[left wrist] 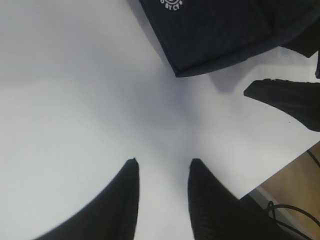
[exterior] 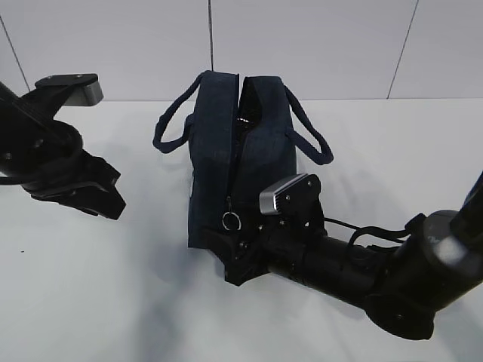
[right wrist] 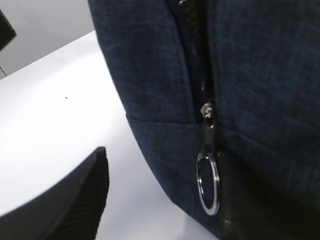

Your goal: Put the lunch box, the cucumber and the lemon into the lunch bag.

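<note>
The right arm point(exterior: 377, 275) lies nearest the exterior camera, a heavy black limb stretched low across the white table point(exterior: 90, 302) from the lower right, with its wrist camera housing point(exterior: 288, 194) against the near right flank of the lunch bag point(exterior: 256, 143). The right gripper point(exterior: 240, 260) sits at the bag's near bottom corner — one ribbed finger point(right wrist: 65, 200) shows clear of the fabric on the left of the right wrist view, the other dark against the bag at the lower right. No fabric is pinched between them. The lunch bag stands upright at mid-table, navy, boxy, its two loop handles point(exterior: 172, 121) splayed to either side. The zipper point(exterior: 235, 151) runs down the near end face and is parted along the top, showing a dark interior; contents are not visible. The left arm point(exterior: 53, 162) is held at the left edge, well apart from the bag. The left gripper point(left wrist: 162, 167) hangs above bare table, fingers point(left wrist: 125, 200) moderately spread and holding nothing, with a corner of the bag and its white round logo point(left wrist: 171, 3) at the top of the left wrist view. The metal ring pull point(right wrist: 208, 182) hangs from the slider low on the end face — just beside the right gripper.
</note>
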